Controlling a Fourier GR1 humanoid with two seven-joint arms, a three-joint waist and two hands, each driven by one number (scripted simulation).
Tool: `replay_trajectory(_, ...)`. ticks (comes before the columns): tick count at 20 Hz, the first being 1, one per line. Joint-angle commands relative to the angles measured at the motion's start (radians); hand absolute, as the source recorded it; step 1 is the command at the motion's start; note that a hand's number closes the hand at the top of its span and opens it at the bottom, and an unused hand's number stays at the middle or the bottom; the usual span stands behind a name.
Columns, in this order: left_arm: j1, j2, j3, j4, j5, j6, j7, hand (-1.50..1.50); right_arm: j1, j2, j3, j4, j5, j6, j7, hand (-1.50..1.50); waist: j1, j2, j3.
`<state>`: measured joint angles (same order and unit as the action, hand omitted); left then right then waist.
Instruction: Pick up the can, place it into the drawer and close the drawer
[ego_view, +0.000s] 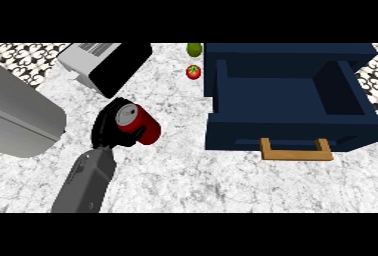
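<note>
A red can (146, 129) with a silver top sits in my left hand (108, 129), left of the middle of the marble counter. The black fingers and thumb curl round its upper part, and the can leans with its top toward the upper left. My grey forearm (87, 182) comes in from the lower left edge. To the right stands a dark blue drawer (221, 131), pulled open, with a bare inside and a wooden handle (296, 150) on its front. A gap of counter separates the can from the drawer's left wall. My right hand does not show.
A white and black appliance (105, 62) stands at the back left. A large grey rounded object (26, 120) fills the left edge. A red tomato (193, 72) and a green fruit (194, 49) lie by the drawer's back left corner.
</note>
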<state>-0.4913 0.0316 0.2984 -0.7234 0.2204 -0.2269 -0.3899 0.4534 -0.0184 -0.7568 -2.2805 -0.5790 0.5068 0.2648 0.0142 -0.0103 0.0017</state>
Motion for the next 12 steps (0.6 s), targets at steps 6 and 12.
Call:
replay_trajectory(6,0.053,-0.031,-0.175,-0.461,0.061,0.259,0.281,1.50,0.106,0.018,0.083,-0.012,0.014,-0.016,-0.096,-1.50,-0.014,0.000,0.000)
replay_trajectory(12,0.016,-0.031,-0.302,-0.644,0.048,0.434,0.412,1.50,-0.022,0.001,0.072,-0.066,0.014,-0.094,0.044,-1.50,-0.016,0.008,-0.002)
